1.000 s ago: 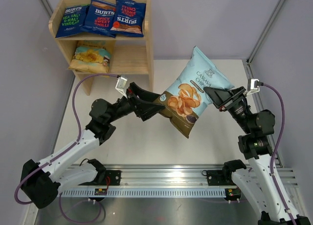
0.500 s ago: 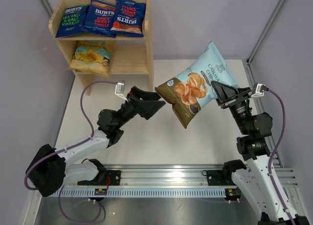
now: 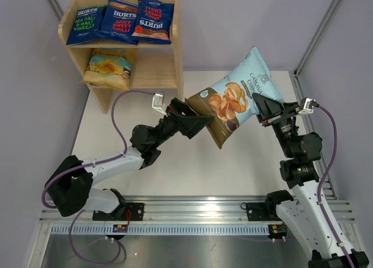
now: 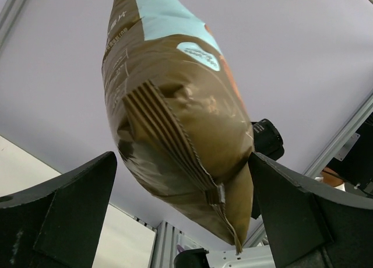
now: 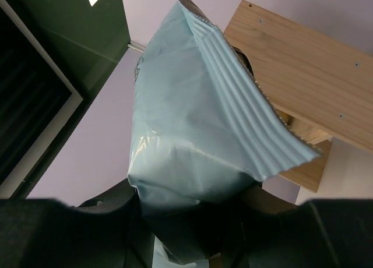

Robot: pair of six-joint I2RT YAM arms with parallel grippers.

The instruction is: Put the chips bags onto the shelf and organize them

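Note:
My right gripper (image 3: 263,109) is shut on the light-blue end of the Cassava chips bag (image 3: 232,101), holding it in the air, tilted, right of the shelf (image 3: 178,58). In the right wrist view the bag (image 5: 192,134) fills the space between my right gripper's (image 5: 192,207) fingers. My left gripper (image 3: 203,120) stands wide open at the bag's brown lower end (image 4: 175,122), which hangs between my left gripper's (image 4: 182,163) fingers without being gripped. Three dark-blue BURTS bags (image 3: 119,20) lie on the shelf's top tier. The yellow bag (image 3: 108,67) lies on the left of the lower tier.
The wooden shelf (image 5: 303,70) stands at the back left of the white table (image 3: 250,163). The right half of its lower tier (image 3: 154,70) holds nothing. Grey walls close in on both sides, and a metal rail (image 3: 192,212) runs along the near edge.
My left arm has reached right, bringing its open gripper up to the bag's brown end. My right gripper has turned the bag slightly toward the right.

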